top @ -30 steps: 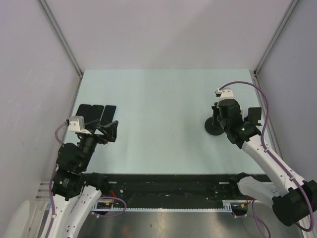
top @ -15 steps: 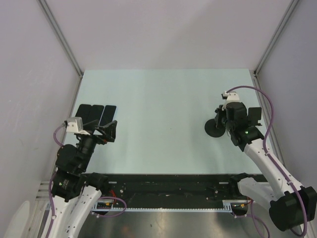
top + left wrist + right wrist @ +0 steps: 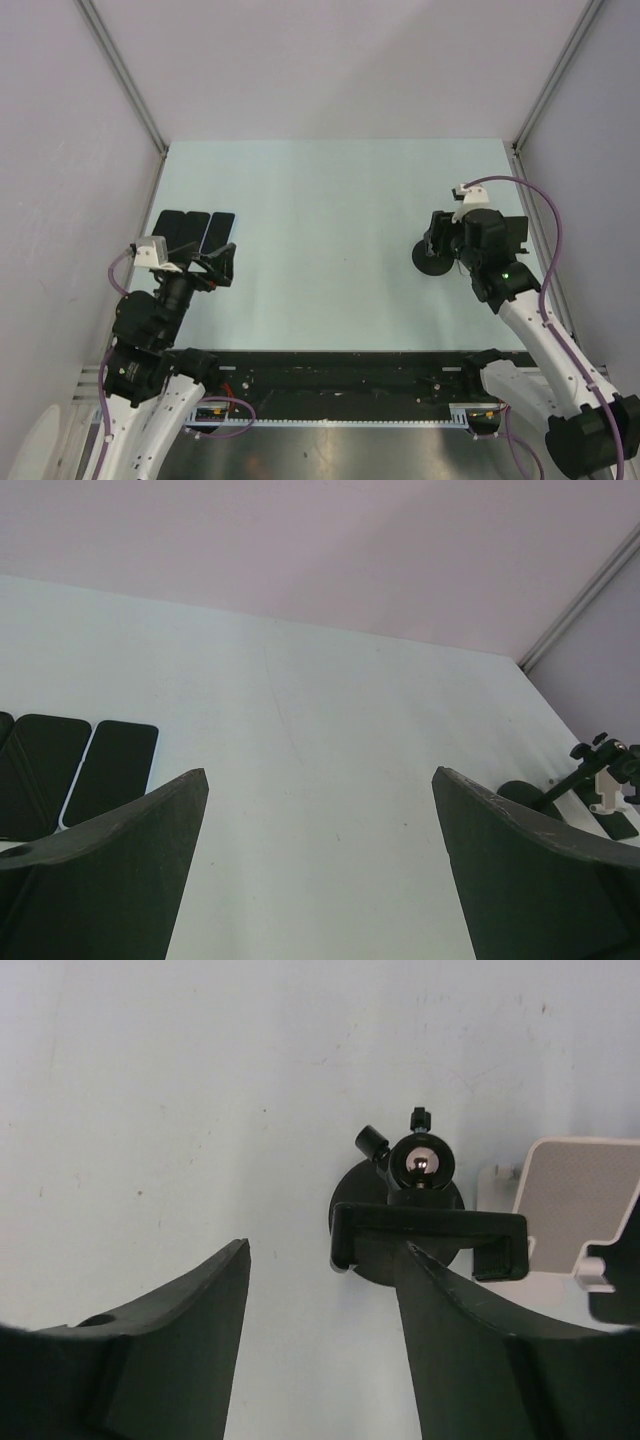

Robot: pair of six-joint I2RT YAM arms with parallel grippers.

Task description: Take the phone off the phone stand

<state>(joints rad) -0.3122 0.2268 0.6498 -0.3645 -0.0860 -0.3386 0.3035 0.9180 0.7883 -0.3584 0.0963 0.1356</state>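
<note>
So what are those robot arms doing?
The right gripper hangs open just above the round-based black phone stand, whose clamp looks empty. The left gripper hovers wide open near three dark phones lying flat on the table. Neither gripper is holding anything.

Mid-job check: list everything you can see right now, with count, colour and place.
phones: three, black, flat in a row at the table's left side
phone stands: three, right side; one black with a round base, one white, another black; the round-based one's clamp holds nothing
table: one, pale blue-green
left arm: one, white and black, near left; jaws wide open, empty
right arm: one, white and black; jaws apart over the round-based stand, empty
</note>
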